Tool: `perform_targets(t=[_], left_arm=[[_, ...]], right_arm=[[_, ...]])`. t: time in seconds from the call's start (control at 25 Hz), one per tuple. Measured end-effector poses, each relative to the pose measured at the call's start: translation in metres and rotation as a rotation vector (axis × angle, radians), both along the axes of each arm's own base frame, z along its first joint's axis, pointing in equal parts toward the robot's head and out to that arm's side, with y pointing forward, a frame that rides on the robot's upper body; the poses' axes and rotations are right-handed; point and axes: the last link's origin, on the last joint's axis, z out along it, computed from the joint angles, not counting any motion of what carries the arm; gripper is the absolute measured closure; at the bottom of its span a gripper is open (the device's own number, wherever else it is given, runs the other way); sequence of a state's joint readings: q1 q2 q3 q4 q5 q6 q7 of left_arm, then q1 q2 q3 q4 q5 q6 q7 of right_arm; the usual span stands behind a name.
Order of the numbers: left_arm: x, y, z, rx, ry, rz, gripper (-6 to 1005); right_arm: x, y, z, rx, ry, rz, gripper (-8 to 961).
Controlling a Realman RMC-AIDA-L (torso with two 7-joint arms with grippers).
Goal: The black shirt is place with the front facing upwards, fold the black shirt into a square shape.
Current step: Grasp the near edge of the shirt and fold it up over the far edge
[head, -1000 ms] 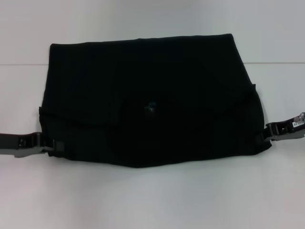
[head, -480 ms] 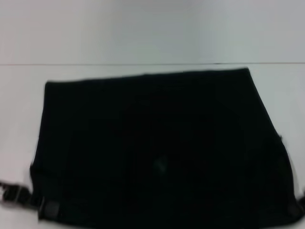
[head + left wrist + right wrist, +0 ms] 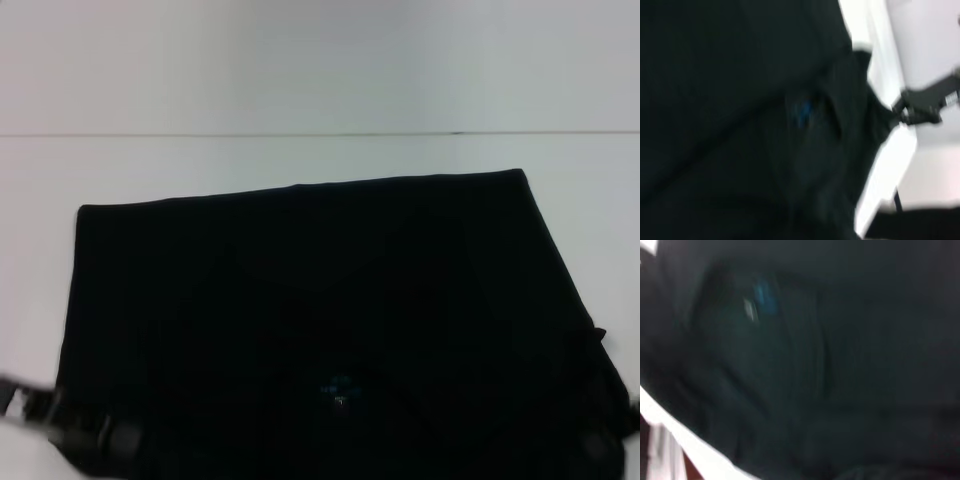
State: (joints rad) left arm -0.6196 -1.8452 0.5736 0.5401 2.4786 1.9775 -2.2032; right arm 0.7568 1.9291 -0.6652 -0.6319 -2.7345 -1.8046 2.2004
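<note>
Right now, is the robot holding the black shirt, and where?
Yes. Both grippers pinch the black shirt at its near corners: the left gripper at the near left corner, the right gripper at the near right.

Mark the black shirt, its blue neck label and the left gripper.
black shirt (image 3: 320, 290): head view, middle of the folded cloth.
blue neck label (image 3: 338, 388): head view, small blue patch near the shirt's near edge.
left gripper (image 3: 95, 435): head view, at the shirt's near-left corner, against the cloth.
</note>
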Motion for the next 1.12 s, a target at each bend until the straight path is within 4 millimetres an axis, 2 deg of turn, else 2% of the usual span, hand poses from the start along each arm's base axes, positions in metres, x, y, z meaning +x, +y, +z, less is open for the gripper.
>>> perform_targets(t=[0.2,0.4,0.56,0.76,1.12], left_arm=[[0.006,0.036,0.013,0.209,-0.023,0.087,960],[-0.005,0.071,0.024,0.490,-0.020,0.215,960],[-0.015,0.087,0.023,0.663,-0.042,0.299,960],[-0.022,0.097,0.017,0.769,-0.037,0.340,960],[-0.018,0.117,0.005,0.860,0.021,0.337,960]], right_arm=[[-0.006,0.029,0.028,0.267,0.148,-0.103,897],[-0.003,0.061,0.043,0.564,0.277,-0.189,897],[0.000,0.082,0.035,0.740,0.340,-0.235,896],[-0.007,0.100,0.021,0.889,0.388,-0.229,897],[-0.024,0.125,0.001,1.001,0.322,-0.160,897]])
